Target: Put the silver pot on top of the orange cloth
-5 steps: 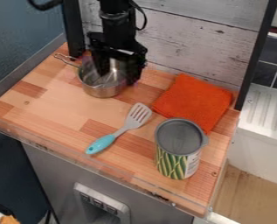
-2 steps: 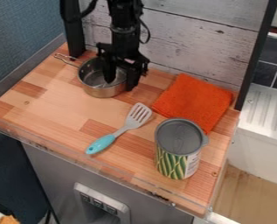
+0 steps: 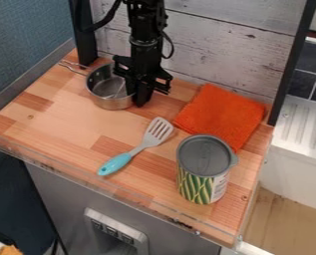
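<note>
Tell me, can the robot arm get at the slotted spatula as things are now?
Probably yes. The slotted spatula lies uncovered on the wood, in front of the gripper, with nothing standing between them. The gripper is right at the silver pot's rim, though, so it may need to clear that first.

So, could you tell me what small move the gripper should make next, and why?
I'd probably have the gripper secure the rim: it is at the pot's side facing the orange cloth, and the pot rests off the cloth.
</note>
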`<act>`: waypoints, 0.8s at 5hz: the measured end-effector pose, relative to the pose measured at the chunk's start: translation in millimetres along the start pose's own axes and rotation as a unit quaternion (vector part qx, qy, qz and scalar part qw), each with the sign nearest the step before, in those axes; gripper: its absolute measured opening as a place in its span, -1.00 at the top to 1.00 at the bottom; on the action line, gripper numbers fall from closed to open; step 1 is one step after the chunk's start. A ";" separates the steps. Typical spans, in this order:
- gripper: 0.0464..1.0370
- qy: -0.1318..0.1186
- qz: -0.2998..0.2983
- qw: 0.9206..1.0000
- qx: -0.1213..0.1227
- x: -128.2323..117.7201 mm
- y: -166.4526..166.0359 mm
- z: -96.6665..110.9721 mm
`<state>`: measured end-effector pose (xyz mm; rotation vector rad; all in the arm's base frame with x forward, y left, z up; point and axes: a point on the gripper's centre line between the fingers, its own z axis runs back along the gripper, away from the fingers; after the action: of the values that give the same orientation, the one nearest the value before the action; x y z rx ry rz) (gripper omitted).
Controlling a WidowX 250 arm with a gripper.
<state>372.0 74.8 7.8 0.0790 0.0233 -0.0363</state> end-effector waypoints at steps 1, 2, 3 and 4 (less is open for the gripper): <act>0.93 -0.002 -0.014 1.000 0.001 0.1 -9.2 6.4; 0.93 -0.031 -0.037 0.999 0.005 6.8 -41.5 39.0; 0.93 -0.039 -0.049 0.998 -0.001 7.6 -85.0 50.6; 0.93 -0.045 -0.079 0.996 -0.002 5.5 -128.7 54.0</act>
<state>373.9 -57.9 51.4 0.0715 -0.0602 -0.1971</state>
